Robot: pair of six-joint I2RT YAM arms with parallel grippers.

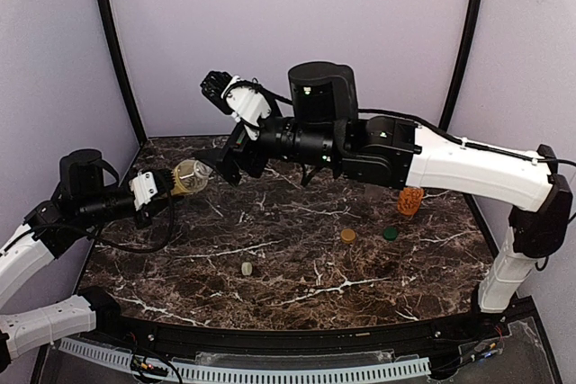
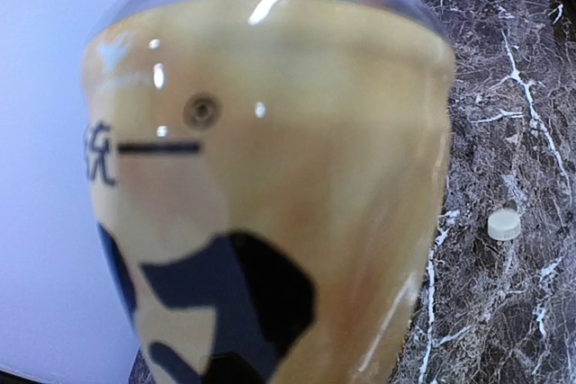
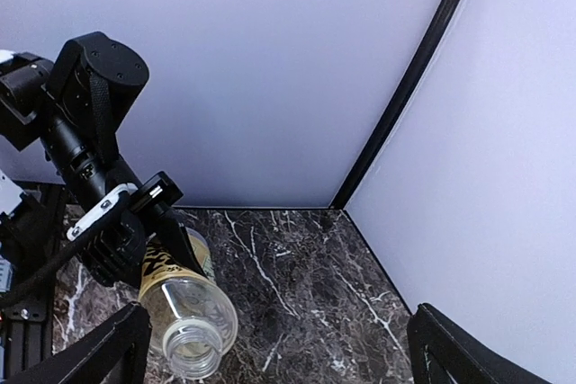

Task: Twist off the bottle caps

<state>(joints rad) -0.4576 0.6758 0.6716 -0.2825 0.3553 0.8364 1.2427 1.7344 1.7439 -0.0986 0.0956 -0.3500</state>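
Left claw (image 1: 169, 184) grips the yellow-labelled bottle (image 1: 192, 175) horizontally above the tabletop (image 1: 297, 258), uncapped mouth facing right. Right claw (image 3: 274, 334) is spread wide, empty.

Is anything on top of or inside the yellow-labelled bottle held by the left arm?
Nothing is on top: the yellow-labelled bottle is uncapped, its mouth open toward the right wrist camera. The clear neck looks empty. The label hides the inside of the body.

The tabletop (image 1: 297, 258) is showing a polished dark stone finish, veined white. The yellow-labelled bottle (image 1: 189, 177) is gleaming as clear, glossy plastic under a smooth printed label. The orange bottle (image 1: 410, 200) is looking bumpy. The arm shells (image 1: 468, 168) are showing smooth white plastic, the joints (image 1: 322, 87) matt black.
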